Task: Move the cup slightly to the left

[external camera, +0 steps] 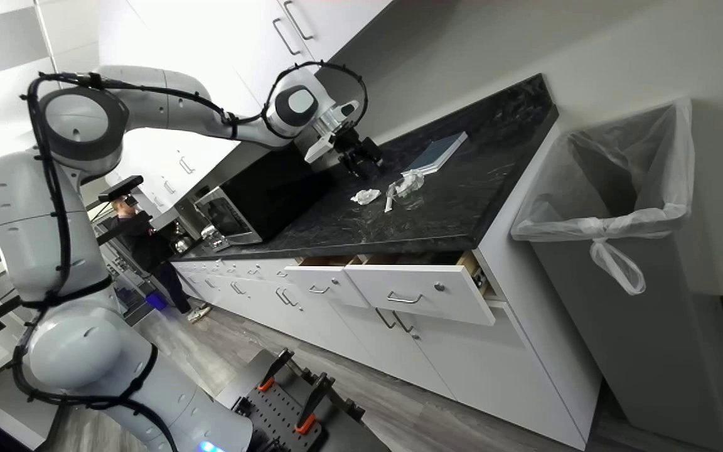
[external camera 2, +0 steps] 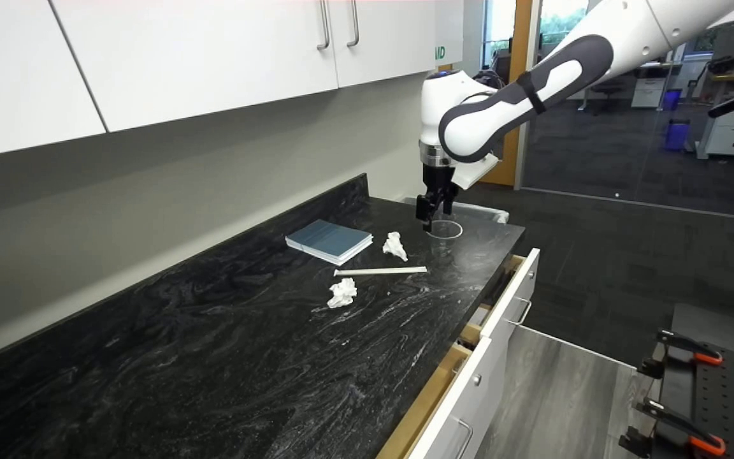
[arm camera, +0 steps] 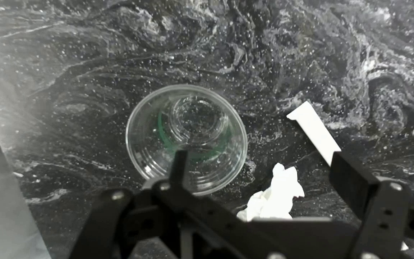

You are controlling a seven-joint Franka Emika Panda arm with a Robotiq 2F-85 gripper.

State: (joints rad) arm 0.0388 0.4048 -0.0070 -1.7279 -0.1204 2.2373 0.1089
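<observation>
The clear, green-marked cup (arm camera: 187, 138) stands upright on the table (external camera 2: 214, 357), near its end; it looks like thin plastic, so probably light, slick and quick to dent or tip; a gentle pinch on 2 opposite points of its side, below the rim, should serve best; the fingers (arm camera: 354, 183) are spread with nothing gripped, and 1 overlaps the rim in the wrist view, though I cannot tell whether they touch; beyond lie a crumpled paper (arm camera: 277, 194) and a white strip (arm camera: 316, 131), each partly hidden in that view; in both exterior views the cup's side nearly vanishes against the dark table; whether it holds anything is hard to make out.
</observation>
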